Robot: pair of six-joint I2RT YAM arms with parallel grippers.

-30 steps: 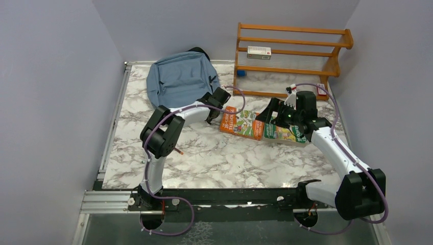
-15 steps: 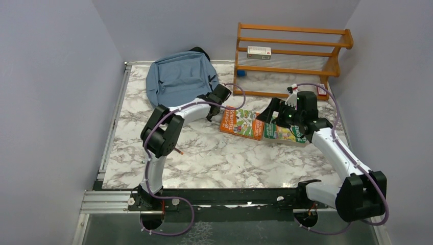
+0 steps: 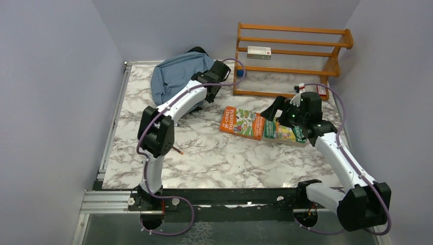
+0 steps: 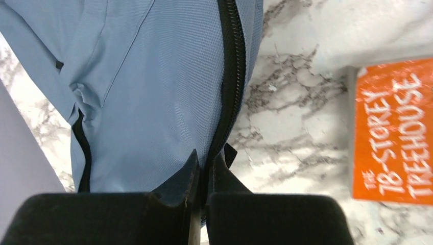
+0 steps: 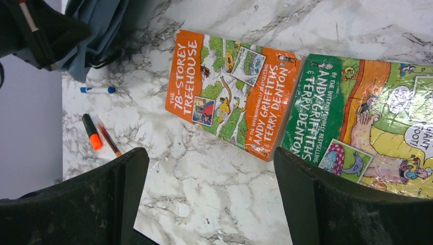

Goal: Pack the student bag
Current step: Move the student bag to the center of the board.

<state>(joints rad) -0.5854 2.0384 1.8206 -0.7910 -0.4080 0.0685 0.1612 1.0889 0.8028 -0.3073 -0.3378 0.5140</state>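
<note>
Left claw [image 4: 203, 171] clamped on the zipper edge of the backpack [image 4: 153, 87]; right claw [image 5: 208, 155] spread wide above orange book [image 5: 230, 97] and green book [image 5: 357, 122] on the counter [image 5: 357, 25].

Student bag [image 3: 173, 76]: one. Paperbacks: two: orange book [image 3: 242, 122], green book [image 3: 286, 133]. Wooden rack [image 3: 293, 29]: one. Pens: three: marker [image 5: 98, 90], highlighter [image 5: 92, 132], red pen [image 5: 110, 140].

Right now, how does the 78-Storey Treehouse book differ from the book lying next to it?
Cover: the Treehouse book is orange, the green book mostly green. Place: the Treehouse book lies nearer the student bag, the green book on its far side. Title: the Treehouse book's shows, the green book's cannot be read. Both lie flat, face up on the table, same two authors.
</note>
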